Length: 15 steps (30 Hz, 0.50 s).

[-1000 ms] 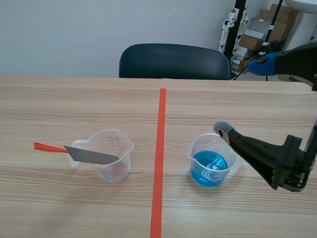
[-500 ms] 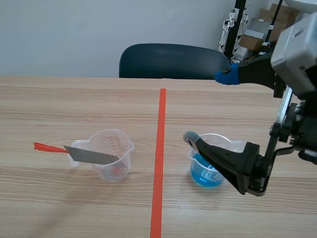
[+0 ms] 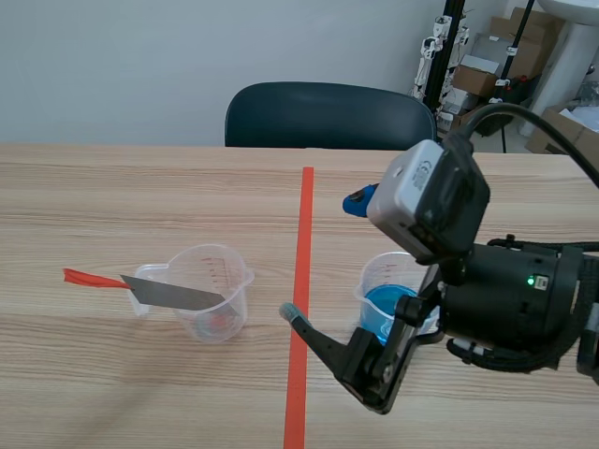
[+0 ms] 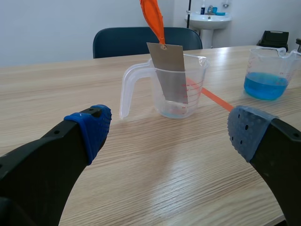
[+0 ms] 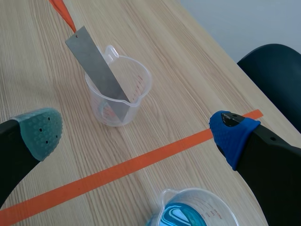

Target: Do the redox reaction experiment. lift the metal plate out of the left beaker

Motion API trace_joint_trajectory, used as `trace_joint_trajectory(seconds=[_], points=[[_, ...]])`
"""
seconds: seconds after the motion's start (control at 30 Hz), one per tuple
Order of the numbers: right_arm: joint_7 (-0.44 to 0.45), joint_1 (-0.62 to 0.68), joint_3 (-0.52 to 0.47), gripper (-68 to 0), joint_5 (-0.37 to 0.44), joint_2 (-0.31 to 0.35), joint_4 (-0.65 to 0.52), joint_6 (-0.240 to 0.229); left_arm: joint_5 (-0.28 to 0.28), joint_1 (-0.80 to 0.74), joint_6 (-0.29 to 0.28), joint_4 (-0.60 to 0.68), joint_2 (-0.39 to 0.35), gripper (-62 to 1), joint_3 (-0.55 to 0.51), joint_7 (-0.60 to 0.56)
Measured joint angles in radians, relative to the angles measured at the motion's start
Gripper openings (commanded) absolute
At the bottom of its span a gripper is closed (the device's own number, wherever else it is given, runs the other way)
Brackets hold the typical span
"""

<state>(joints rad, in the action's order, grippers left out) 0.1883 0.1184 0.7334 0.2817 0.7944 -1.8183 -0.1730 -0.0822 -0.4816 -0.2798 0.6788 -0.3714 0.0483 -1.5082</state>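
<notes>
While the right arm hangs over the orange-red tape line (image 3: pixel 301 262), its right gripper (image 3: pixel 325 256) is spread wide, nothing between the pads! The grey-green pad sits low by the tape; the blue one is higher up and further back. Neither touches the left beaker (image 3: pixel 234 290). The metal plate (image 3: pixel 173 295) leans in that clear cup, lower end down at the bottom, upper end tilted out past the rim on the handle side. An orange ribbon (image 3: pixel 89 278) trails from a hole at its top. Over to the left gripper (image 4: pixel 169 128): low above the table (image 3: pixel 112 187), fingers far apart, empty, with the beaker straight ahead of it. Across the tape stands the right beaker (image 3: pixel 379 285), holding blue liquid, the right arm partly in front.
</notes>
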Motion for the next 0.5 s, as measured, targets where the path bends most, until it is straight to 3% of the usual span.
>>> trace_joint_trajectory(seconds=[0.27,0.5], points=[[-0.049,-0.024,0.026,0.4,-0.126,-0.138,0.019,0.017,0.004,0.0,0.01,0.004,0.0,-8.6,0.01,0.0],[-0.185,-0.086,0.163,0.4,-0.189,-0.2,0.02,0.016,0.003,0.0,0.01,0.004,0.0,-8.6,0.01,0.0]])
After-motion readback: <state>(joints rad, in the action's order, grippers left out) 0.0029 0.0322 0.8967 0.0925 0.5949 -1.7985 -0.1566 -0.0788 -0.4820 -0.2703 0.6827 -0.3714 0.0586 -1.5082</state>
